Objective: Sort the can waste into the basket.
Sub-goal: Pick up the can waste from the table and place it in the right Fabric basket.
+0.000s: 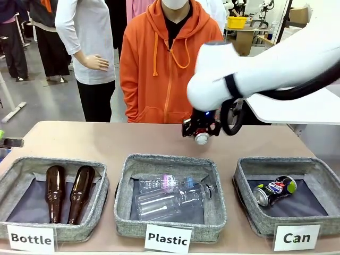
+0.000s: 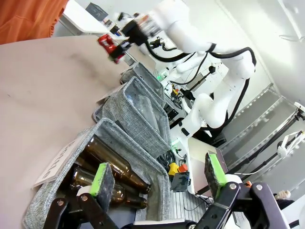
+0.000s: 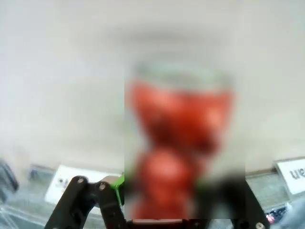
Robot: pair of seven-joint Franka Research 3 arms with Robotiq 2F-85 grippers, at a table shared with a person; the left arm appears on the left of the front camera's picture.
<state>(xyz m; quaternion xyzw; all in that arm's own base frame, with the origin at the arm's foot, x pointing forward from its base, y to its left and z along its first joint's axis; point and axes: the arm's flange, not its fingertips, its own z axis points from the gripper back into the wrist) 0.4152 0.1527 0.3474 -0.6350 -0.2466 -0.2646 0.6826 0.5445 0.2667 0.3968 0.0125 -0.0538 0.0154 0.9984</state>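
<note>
My right gripper (image 1: pixel 201 133) hangs over the far middle of the table, shut on a crushed red can (image 1: pixel 202 137) whose silver end faces the camera. In the right wrist view that red can (image 3: pixel 178 152) is a large blur between the fingers (image 3: pixel 116 188). From the left wrist view the same can (image 2: pixel 108 44) is small and far off. A black Pepsi can (image 1: pixel 274 191) lies inside the grey basket (image 1: pixel 324 183) behind the "Can" card (image 1: pixel 296 237) at the right. My left gripper (image 2: pixel 157 179) is open with nothing between its green pads, hovering over the bottle basket.
A basket marked "Bottle" (image 1: pixel 16 178) holds two brown glass bottles (image 1: pixel 66 192) at the left. The middle "Plastic" basket (image 1: pixel 127 183) holds clear plastic bottles (image 1: pixel 172 196). A person in an orange hoodie (image 1: pixel 159 64) stands at the far edge. Bare table lies beyond the baskets.
</note>
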